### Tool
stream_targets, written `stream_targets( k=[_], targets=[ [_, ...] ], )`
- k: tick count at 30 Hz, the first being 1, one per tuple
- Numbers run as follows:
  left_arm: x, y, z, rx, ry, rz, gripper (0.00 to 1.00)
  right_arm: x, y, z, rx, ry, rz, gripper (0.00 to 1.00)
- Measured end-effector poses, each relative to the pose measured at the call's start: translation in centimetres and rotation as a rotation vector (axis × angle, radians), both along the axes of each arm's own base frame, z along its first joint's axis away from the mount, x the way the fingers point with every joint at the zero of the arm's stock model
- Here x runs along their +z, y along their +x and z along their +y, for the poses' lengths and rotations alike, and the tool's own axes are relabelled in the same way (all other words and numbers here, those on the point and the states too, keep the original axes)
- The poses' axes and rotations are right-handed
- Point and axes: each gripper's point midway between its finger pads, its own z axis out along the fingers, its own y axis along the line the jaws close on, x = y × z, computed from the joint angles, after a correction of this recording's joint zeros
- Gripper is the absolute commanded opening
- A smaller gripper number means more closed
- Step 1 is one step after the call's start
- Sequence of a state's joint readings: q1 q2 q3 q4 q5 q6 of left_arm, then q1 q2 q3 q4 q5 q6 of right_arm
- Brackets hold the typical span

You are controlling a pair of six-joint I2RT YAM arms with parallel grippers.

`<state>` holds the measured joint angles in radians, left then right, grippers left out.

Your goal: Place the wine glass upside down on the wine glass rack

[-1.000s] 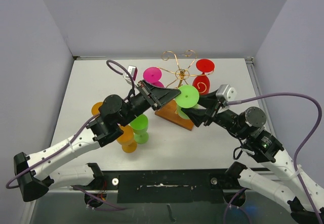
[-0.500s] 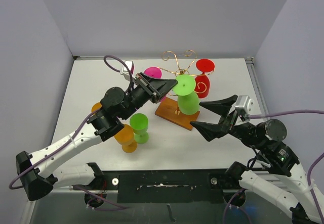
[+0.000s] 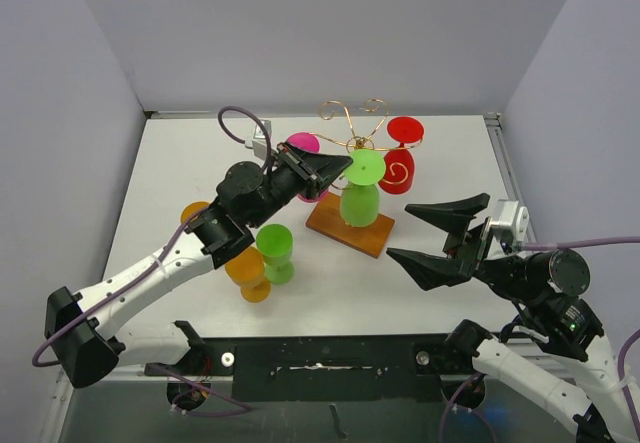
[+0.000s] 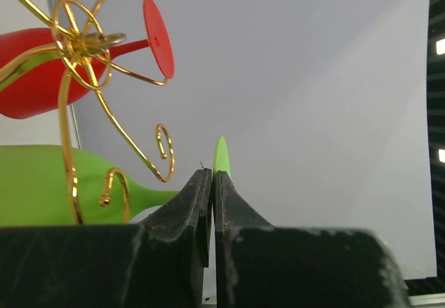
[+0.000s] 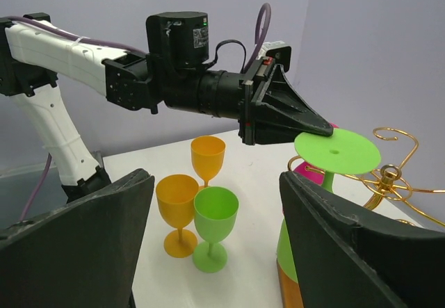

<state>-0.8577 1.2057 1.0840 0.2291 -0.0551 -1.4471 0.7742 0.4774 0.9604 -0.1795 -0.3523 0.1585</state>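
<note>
The green wine glass [image 3: 358, 203] hangs upside down from my left gripper beside the gold wire wine glass rack [image 3: 352, 128], its bowl over the rack's wooden base [image 3: 345, 228]. Its foot disc [image 5: 337, 148] faces up. My left gripper [image 3: 345, 164] is shut, and its tips [image 4: 212, 172] sit right at the rim of that disc [image 4: 221, 156]. My right gripper [image 3: 400, 231] stands wide open to the right of the rack and clear of the glass, with nothing between its fingers [image 5: 76, 238].
A red glass [image 3: 398, 168] and a pink glass [image 3: 300, 146] hang upside down on the rack. Three upright glasses stand left of it: green [image 3: 274, 251], orange [image 3: 248, 273], orange [image 3: 192, 213]. Grey walls enclose the table on three sides.
My right gripper opened, let go of the green glass's bowl and pulled back toward the near right. The glass stayed upside down in my left gripper. The left gripper stayed shut at the foot.
</note>
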Motion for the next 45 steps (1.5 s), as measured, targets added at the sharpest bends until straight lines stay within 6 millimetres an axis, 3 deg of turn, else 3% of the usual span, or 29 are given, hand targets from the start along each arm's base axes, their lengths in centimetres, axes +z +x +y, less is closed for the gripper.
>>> stream_targets(
  k=[8, 23, 30, 38, 45],
  targets=[
    [-2.4, 2.2, -0.5, 0.028, 0.049, 0.054, 0.00, 0.1, 0.0, 0.0, 0.001, 0.007, 0.004, 0.76],
    [-2.4, 3.8, 0.7, 0.095, 0.074, 0.047, 0.00, 0.4, 0.3, -0.2, -0.017, 0.023, 0.006, 0.78],
    [-1.2, 3.3, 2.2, 0.122, 0.065, 0.025, 0.00, 0.8, 0.4, -0.2, -0.019, 0.047, 0.009, 0.78],
    [-2.2, 2.8, 3.5, 0.149, 0.087, 0.025, 0.00, 0.7, 0.6, 0.0, -0.020, 0.061, 0.010, 0.79],
    [-1.7, 2.5, 4.0, 0.158, 0.092, 0.002, 0.00, 0.9, 0.7, 0.2, -0.016, 0.069, 0.019, 0.79]
  ],
)
